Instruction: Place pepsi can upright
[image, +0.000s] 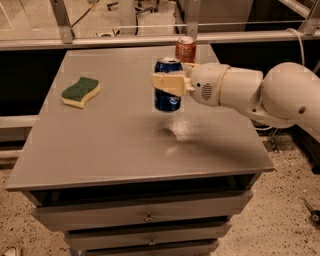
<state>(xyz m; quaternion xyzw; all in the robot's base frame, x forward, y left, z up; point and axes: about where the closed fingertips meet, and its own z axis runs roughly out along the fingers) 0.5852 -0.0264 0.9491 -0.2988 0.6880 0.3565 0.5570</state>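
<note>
The pepsi can (167, 99) is blue with a silver top and stands upright in the air above the middle of the grey table (115, 145). My gripper (169, 83) reaches in from the right on a white arm and is shut on the can around its upper half. The can hangs a little above the tabletop, with its shadow on the surface below it.
A red-orange soda can (185, 49) stands upright at the table's back edge, just behind the gripper. A green and yellow sponge (80, 91) lies on the left part of the table. Drawers run below the front edge. A rail and glass panel stand behind the table.
</note>
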